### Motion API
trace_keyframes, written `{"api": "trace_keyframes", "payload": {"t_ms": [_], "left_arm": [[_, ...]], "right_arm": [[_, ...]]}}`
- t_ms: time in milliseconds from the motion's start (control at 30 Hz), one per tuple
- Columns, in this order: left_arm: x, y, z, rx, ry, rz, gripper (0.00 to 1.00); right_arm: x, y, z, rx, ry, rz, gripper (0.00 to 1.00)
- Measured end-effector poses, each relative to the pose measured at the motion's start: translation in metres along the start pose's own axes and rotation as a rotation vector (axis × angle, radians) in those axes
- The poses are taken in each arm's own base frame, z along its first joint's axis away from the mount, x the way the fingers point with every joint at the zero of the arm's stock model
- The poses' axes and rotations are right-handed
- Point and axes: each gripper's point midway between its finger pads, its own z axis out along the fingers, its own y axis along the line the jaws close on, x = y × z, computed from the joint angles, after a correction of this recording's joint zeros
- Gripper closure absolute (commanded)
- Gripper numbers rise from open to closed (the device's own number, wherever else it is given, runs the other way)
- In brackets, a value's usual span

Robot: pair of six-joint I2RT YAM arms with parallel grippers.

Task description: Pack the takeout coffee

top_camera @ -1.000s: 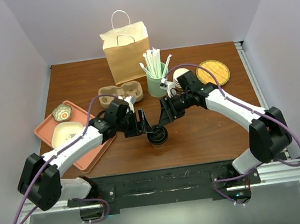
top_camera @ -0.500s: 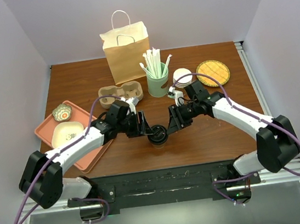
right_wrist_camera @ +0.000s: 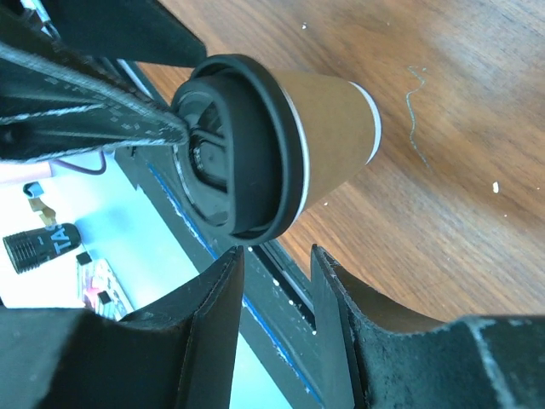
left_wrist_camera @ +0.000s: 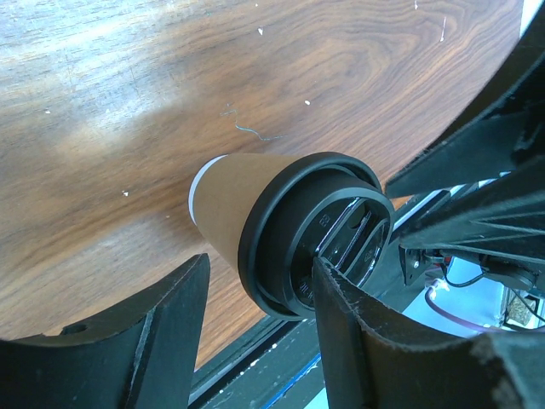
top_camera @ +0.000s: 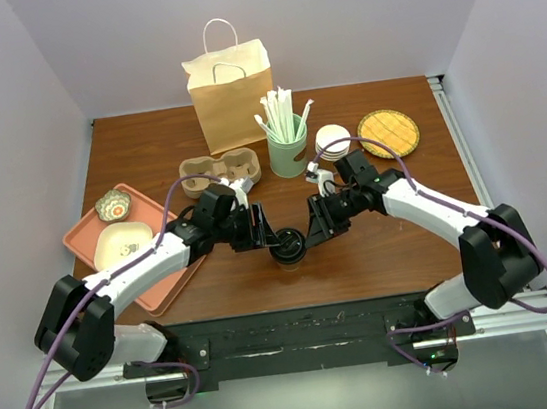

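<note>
Top external is showing the takeout coffee [top_camera: 287, 249] standing just below frame centre, our left gripper [top_camera: 263, 234] and right gripper [top_camera: 308, 232] flanking it, both spread and pinching nothing (wrist views agree). We are risking a spill if one finger nudges the lid [left_wrist_camera: 317, 234] before the other closes.

Takeout coffee [top_camera: 287, 249], top view: paper wall hidden beneath its own lid.
Lid [left_wrist_camera: 328, 234], left wrist view: raised markings too small to read.
Left gripper [left_wrist_camera: 260, 260]: fingers cut off by the lower edge.
Right gripper [right_wrist_camera: 274, 251]: fingers cut off by the lower edge.
Tray [top_camera: 82, 240]: near right side covered by the left arm [top_camera: 146, 267].
White-topped cup stack [top_camera: 333, 139]: lower part behind the right arm [top_camera: 425, 207].
Small bowl [top_camera: 112, 205]: contents too small to tell.
</note>
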Motion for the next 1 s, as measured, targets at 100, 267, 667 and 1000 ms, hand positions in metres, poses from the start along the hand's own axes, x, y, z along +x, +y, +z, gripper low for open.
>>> {"api": "trace_keyframes", "payload": {"t_ms": [100, 267, 667, 1000], "left_arm": [[0.0, 0.0, 0.0, 0.0, -0.001, 0.0, 0.44], [0.001, 0.001, 0.001, 0.006, -0.003, 0.001, 0.44], [0.001, 0.0, 0.002, 0.012, -0.005, 0.003, 0.44], [0.001, 0.001, 0.003, 0.011, -0.003, 0.002, 0.45]], "right_arm": [[0.0, -0.003, 0.004, 0.002, 0.005, 0.014, 0.59], [-0.002, -0.006, 0.007, 0.0, 0.003, 0.021, 0.6], [-0.001, -0.006, 0.012, -0.029, 0.011, 0.045, 0.67], [0.001, -0.006, 0.015, -0.055, 0.009, 0.063, 0.93]]}}
